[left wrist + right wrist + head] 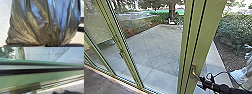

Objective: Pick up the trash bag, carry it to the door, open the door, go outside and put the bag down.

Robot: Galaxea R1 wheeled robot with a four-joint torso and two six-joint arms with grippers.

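Trash bag [41, 25] close by the left wrist, right hand [201, 80] at the door handle [194, 72].
Dark, glossy film bulges softly and creases toward gathered folds [53, 41]; that bunched part looks the best place to take hold, since a pinch on the smooth side could slip or tear. I judge it limp and thin-skinned, likely to swing and brush the green door frame [191, 30] on the way out to the paving [151, 47]; its weight is hard to guess. Whether the left hand is wide, narrow or closed round the plastic, I cannot tell, nor whether the right one has a firm grip on the handle.
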